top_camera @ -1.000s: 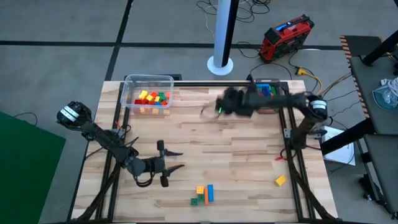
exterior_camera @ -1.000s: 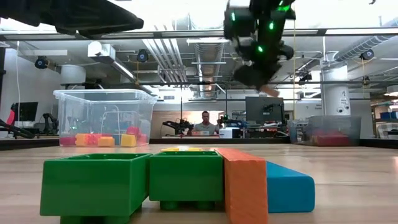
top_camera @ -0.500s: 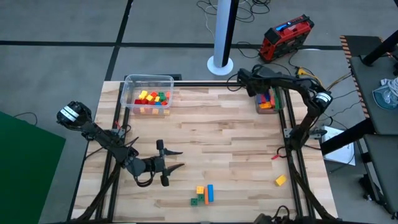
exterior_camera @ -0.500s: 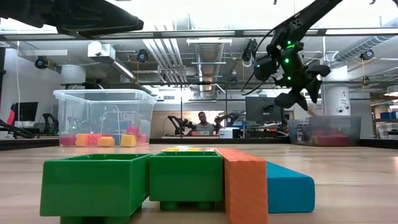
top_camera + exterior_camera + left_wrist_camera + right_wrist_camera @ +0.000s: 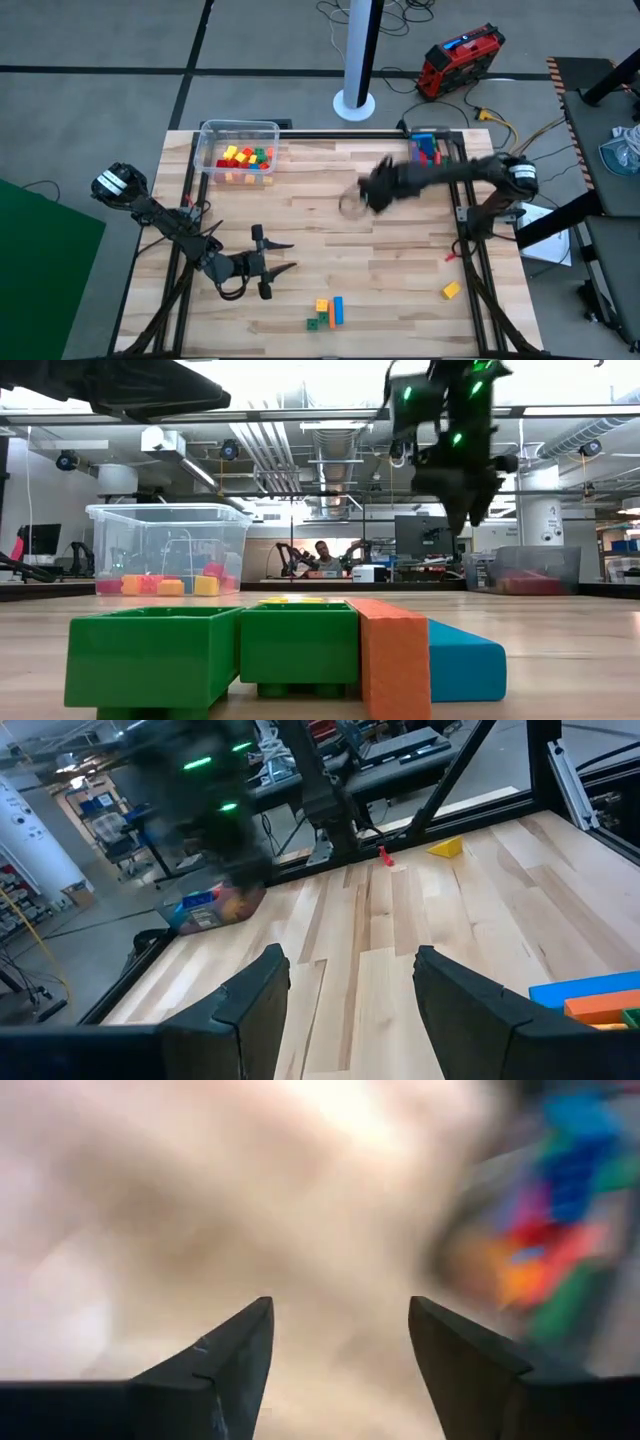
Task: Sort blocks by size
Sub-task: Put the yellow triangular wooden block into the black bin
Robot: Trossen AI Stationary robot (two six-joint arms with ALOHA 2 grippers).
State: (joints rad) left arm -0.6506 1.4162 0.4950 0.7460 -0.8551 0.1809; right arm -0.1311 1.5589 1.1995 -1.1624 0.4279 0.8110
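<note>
Right gripper: my right gripper (image 5: 352, 203) hangs above the middle of the table, fingers spread with nothing between them in its wrist view. I judge it is empty so it can fetch another block.
Left gripper: my left gripper (image 5: 278, 257) waits low over the near left part of the table, fingers apart and empty, clear of the right arm's reach.
Small blocks: a heap of little cubes (image 5: 246, 158) sits in the clear tub (image 5: 212, 134) at the far left corner; I read that as the small-size bin.
Second container: another container (image 5: 425, 145) at the far right edge holds mixed bright blocks, probably the other size group; I cannot tell their shapes.
Unsorted: a cluster of green, orange and blue blocks (image 5: 327, 312) lies at the near edge, touching one another, not yet sorted.
Stray: a yellow block (image 5: 451, 290) lies near the right rail, well apart from the cluster.
</note>
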